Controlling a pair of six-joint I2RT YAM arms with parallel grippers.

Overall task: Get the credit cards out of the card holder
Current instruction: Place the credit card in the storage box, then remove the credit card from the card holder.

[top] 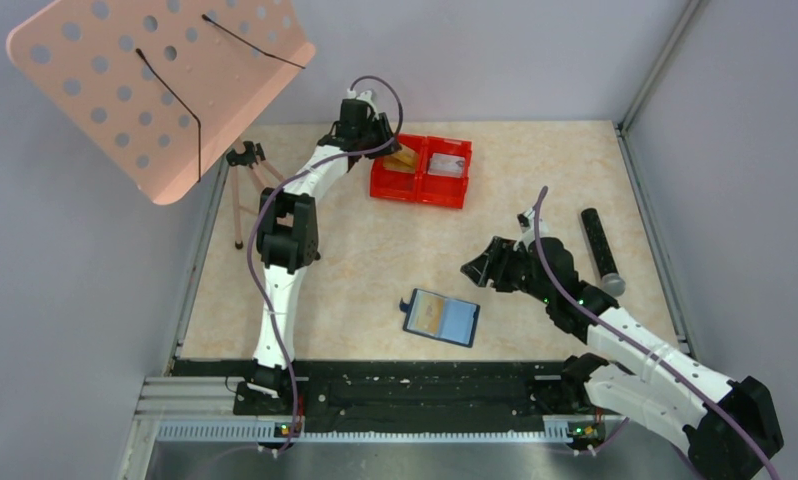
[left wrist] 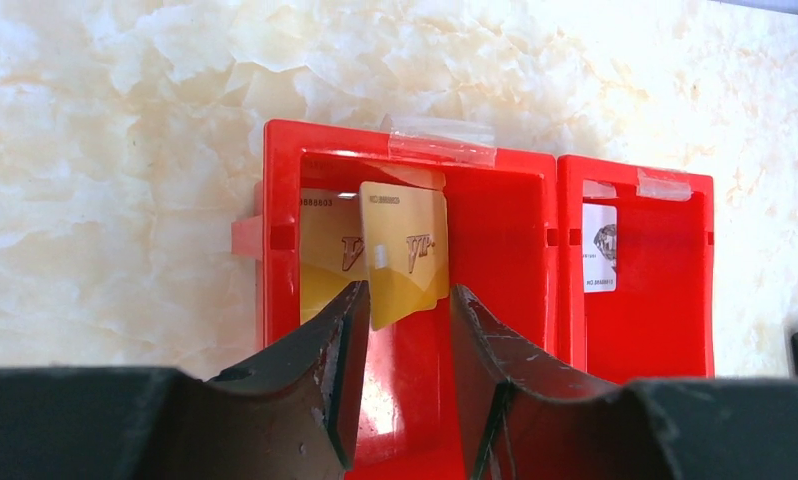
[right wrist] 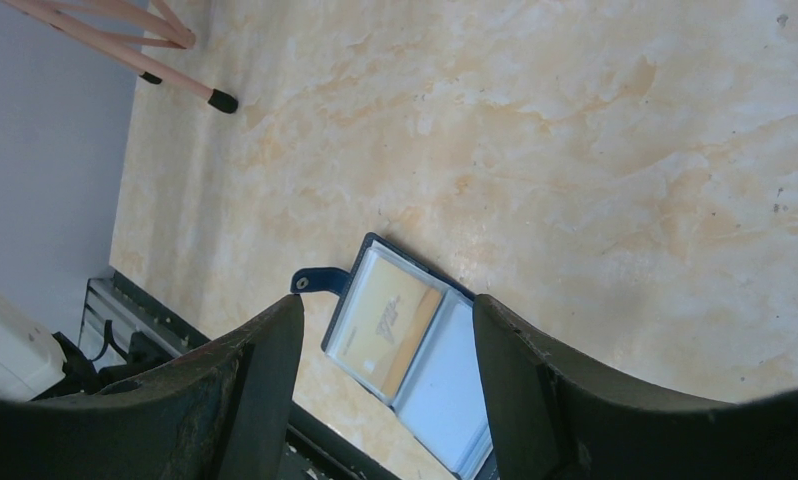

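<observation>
Holder: the card holder point(top: 441, 317) lay open and flat on the bench point(top: 375, 260) near its front edge, with its closure tab point(right wrist: 315, 281) sticking out to one side.
Card in pocket: a pocketed gold card point(right wrist: 385, 320) sat in the half by the tab.
Tray: the red tray point(left wrist: 281, 290) stood at the far side of the bench. Its left compartment held a tilted gold card point(left wrist: 407, 250) leaning over a second gold card point(left wrist: 325, 250). Its right compartment held a pale card point(left wrist: 600, 248).
Handling: the cards looked thin, light, stiff and slick, and likely to slip from a shallow pinch. The holder looked soft and light enough to drag along when a card is pulled.
Grip point: probably the card's exposed edge at the pocket mouth, pinched across its faces, with the holder pinned down.
Left arm: the left claw point(left wrist: 407, 290) hung over the tray's left compartment, its fingers apart and nothing clamped between them.
Right arm: the right claw point(right wrist: 387, 300) hovered above the holder, fingers spread and empty.
Unclear: one left finger covered a corner of the tilted card, so contact could not be told. Whether the holder's plain grey-blue half held a card could not be told either.
</observation>
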